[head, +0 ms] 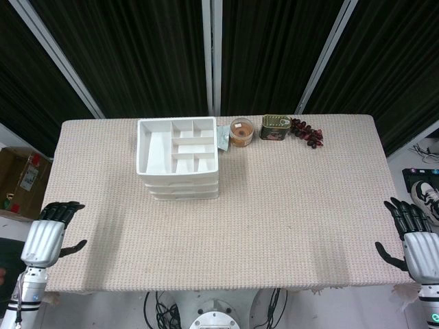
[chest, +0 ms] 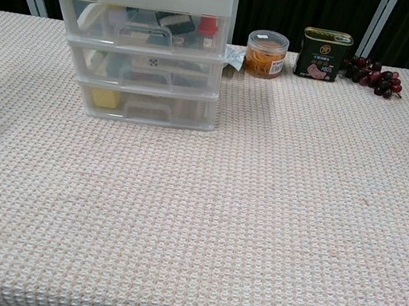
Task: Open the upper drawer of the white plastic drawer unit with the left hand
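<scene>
Dark curtains hang behind with pale vertical strips between them, and a beige woven cloth covers the surface (head: 274,219) from edge to edge. At the far left of the head view a cardboard box (head: 20,175) sits off the surface's edge. Just below it, at the lower left corner, the left robot hand (head: 49,233) hovers beside the surface, holding nothing, its dark fingers spread and pointing to the right, thumb out toward the cloth. It is well apart from the drawer unit.

Moving right, the white plastic drawer unit (head: 178,157) stands at the upper left of the surface, near the back edge, its top a divided tray. In the chest view it fills the upper left, three clear-fronted drawers stacked. The upper drawer (chest: 148,27) sits flush and closed, with small coloured items showing through its front; what they are is hard to tell.

Just right of the unit, a small silvery packet (head: 223,137) lies against its corner, then a round clear tub (chest: 266,53) with orange contents, then a dark green tin (chest: 324,55), then a bunch of dark red grapes (chest: 372,75), all in a row along the back edge.

At the lower right corner of the head view, the right robot hand (head: 410,233) waits off the surface's edge, empty, fingers apart. A sneaker (head: 429,193) lies on the floor above it.
</scene>
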### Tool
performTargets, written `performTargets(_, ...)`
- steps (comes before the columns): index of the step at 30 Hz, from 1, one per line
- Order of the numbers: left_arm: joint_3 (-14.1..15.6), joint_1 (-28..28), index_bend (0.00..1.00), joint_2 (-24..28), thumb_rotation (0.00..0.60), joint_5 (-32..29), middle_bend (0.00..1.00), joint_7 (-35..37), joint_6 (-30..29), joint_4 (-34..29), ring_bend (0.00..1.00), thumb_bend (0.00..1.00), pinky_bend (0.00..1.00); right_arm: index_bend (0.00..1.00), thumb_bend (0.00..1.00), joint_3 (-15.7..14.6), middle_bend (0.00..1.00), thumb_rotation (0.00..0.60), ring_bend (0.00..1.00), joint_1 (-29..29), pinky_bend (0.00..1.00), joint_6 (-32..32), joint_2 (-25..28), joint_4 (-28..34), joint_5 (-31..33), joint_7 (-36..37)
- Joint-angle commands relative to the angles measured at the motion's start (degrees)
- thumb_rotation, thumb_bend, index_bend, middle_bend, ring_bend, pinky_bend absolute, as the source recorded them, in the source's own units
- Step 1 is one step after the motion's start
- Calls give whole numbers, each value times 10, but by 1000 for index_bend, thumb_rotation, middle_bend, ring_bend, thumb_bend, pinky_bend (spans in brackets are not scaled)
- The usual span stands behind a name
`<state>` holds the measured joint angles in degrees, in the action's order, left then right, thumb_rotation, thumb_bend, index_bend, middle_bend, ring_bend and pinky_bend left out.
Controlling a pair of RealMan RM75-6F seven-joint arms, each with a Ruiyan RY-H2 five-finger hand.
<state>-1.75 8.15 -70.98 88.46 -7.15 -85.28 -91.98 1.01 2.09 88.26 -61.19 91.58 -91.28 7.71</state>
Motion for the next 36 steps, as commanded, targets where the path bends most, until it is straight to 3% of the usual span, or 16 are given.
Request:
performTargets(1,-2,-2,247,-2,600,-8,234,1,1,1,218,85,187,0,216,3,30,600,0,11,0,-11,-6,-2,-8,1)
performTargets(9,5,-11,247,-2,600,-8,234,1,-4,-5,219,84,187,0,217,8,34,600,0,25,0,-20,-4,5,-13,-4)
performTargets(14,7,8,247,-14,600,26,244,14,8,-37,239,86,206,0,221,13,57,600,0,32,0,-24,9,12,-11,6)
performTargets(17,5,32,253,-29,600,39,336,42,36,-63,346,91,361,0,221,19,61,600,0,37,0,-19,20,23,-17,1)
performTargets(20,-1,62,270,-42,600,35,451,83,81,-88,517,105,645,0,220,23,62,600,0,39,0,-13,31,35,-23,-3)
performTargets(22,-9,81,273,-58,600,28,517,111,106,-95,623,130,781,0,220,25,65,600,0,40,0,-9,35,41,-25,-7)
performTargets(26,-35,125,260,-111,600,-8,655,174,164,-82,799,273,960,0,219,25,69,600,0,44,0,-13,34,45,-24,-10)
performTargets(31,-52,157,207,-165,600,-57,785,206,215,-61,930,502,1000,0,220,22,70,600,0,47,0,-25,28,40,-18,-5)
performTargets(36,-63,171,171,-211,600,-110,843,240,248,-44,967,522,1000,0,220,20,71,600,0,46,0,-25,23,35,-14,-5)
